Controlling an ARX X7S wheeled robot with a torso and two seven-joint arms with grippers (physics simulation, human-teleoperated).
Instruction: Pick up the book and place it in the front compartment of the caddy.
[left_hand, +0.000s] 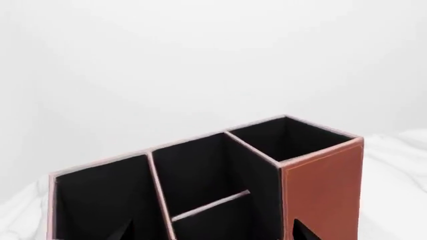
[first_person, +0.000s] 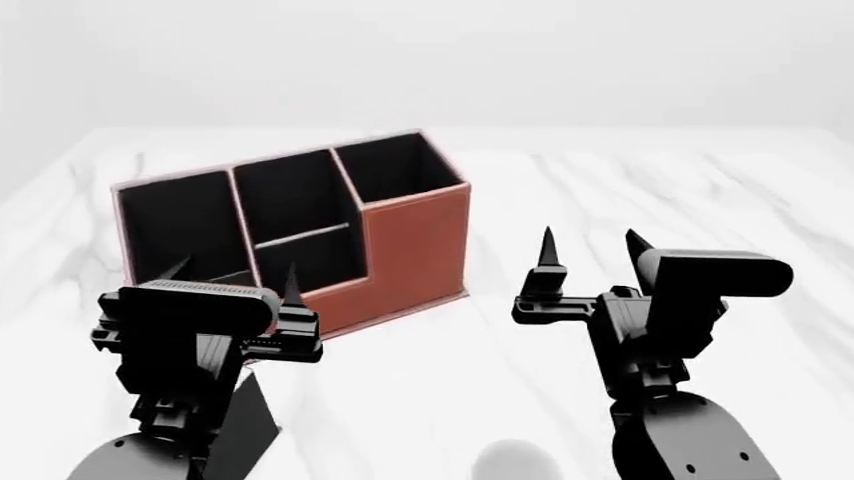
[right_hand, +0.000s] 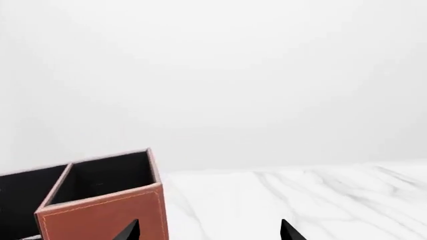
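Observation:
The caddy (first_person: 414, 245) is a reddish-brown organiser with black cells and a lower front section; it stands on the white marble table to the left of centre. It also fills the left wrist view (left_hand: 323, 185), and one corner of it shows in the right wrist view (right_hand: 100, 217). My left gripper (first_person: 231, 275) (left_hand: 215, 230) hovers open and empty just in front of the caddy. To the caddy's right, my right gripper (first_person: 589, 242) (right_hand: 211, 230) is open and empty above the bare table. A dark flat shape, which looks like the book (first_person: 256, 425), stands below my left arm and is mostly hidden by it.
A pale rounded object (first_person: 514, 465), perhaps the white mug, shows at the bottom edge of the head view between my arms. The marble table (first_person: 694, 180) stretches away to the right and behind the caddy. A plain white wall lies beyond it.

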